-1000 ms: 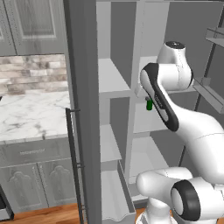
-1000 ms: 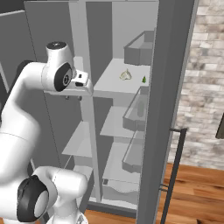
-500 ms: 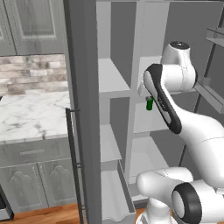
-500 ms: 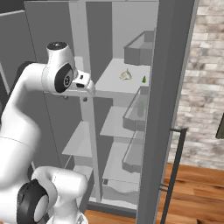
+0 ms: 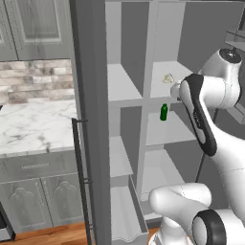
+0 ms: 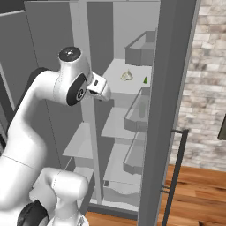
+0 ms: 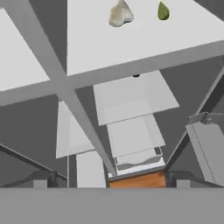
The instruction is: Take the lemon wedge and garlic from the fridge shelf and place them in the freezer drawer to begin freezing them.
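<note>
From here I see my gripper (image 6: 102, 87) up in front of the fridge shelf (image 6: 115, 78), jaws spread wide and holding nothing. Looking down from the hand, the freezer drawer (image 7: 136, 158) sits pulled out at the bottom. Farther back on the shelf the garlic (image 7: 120, 13) lies just beside the lemon wedge (image 7: 162, 11), apart from it. A green bottle (image 5: 163, 112) stands on the shelf below.
</note>
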